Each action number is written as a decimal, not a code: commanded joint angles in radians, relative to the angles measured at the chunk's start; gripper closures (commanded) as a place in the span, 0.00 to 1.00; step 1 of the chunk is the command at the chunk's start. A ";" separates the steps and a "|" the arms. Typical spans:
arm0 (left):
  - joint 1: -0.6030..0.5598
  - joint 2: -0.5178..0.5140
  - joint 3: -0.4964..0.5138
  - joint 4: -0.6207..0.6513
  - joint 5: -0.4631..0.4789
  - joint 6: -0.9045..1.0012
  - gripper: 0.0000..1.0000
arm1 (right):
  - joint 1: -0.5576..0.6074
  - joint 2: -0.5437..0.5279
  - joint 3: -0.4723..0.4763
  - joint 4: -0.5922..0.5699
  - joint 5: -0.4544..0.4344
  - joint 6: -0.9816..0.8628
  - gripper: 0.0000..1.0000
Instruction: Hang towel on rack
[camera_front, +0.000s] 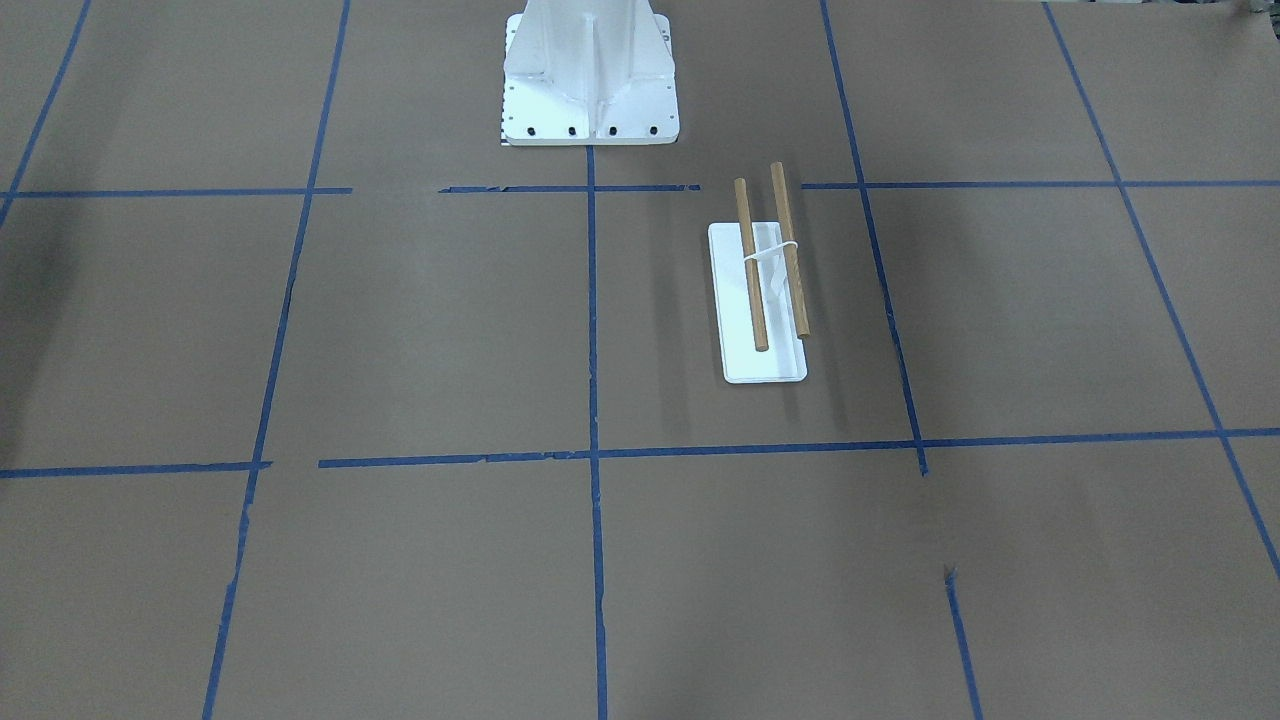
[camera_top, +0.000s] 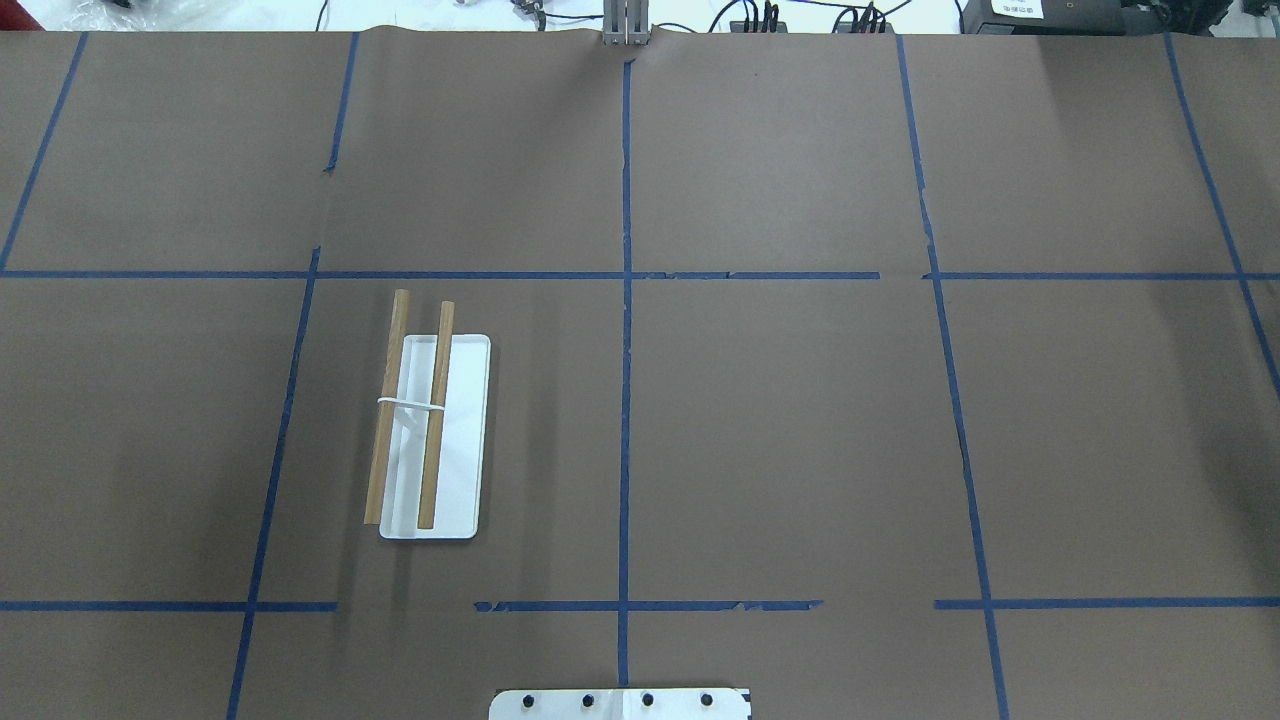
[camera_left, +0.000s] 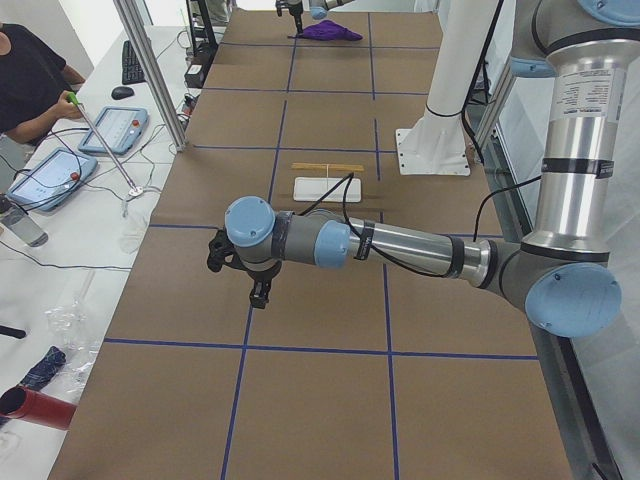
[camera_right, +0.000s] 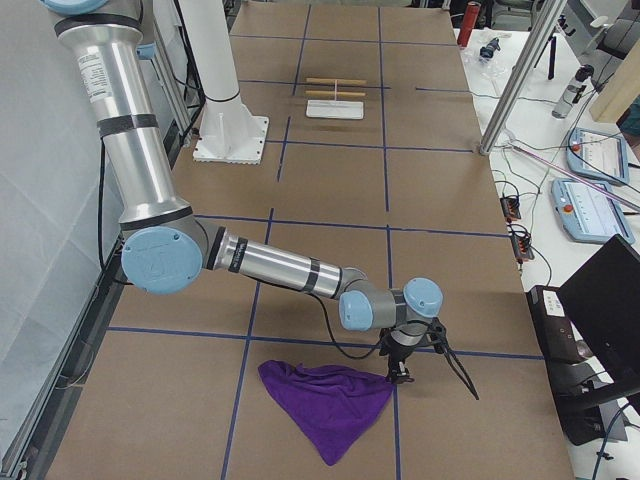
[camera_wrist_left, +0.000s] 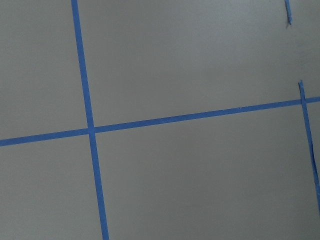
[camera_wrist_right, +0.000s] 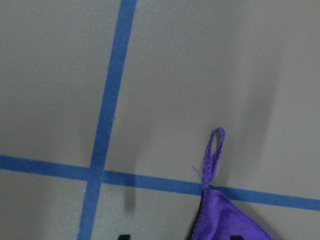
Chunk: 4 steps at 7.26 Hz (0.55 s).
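Exterior right: right fingers (camera_right: 399, 372) by the towel (camera_right: 325, 405), spread or not I cannot tell; rack (camera_right: 335, 108) well apart.

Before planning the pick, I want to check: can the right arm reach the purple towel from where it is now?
Probably yes. The right gripper hangs over the corner of the towel that carries the loop, and nothing visible lies between them.

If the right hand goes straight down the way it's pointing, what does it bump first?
Probably the towel: the right hand points down over its looped corner. Depth is unclear, so it may just touch the table beside it.
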 joint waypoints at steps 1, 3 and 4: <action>0.000 0.000 -0.002 0.000 0.001 0.002 0.00 | 0.000 0.006 -0.028 0.001 -0.004 -0.001 0.33; 0.000 0.000 -0.005 0.000 0.001 0.001 0.00 | -0.002 0.022 -0.057 0.002 -0.020 -0.001 0.37; 0.000 0.000 -0.002 0.000 0.003 0.001 0.00 | -0.002 0.020 -0.058 0.001 -0.020 -0.001 0.40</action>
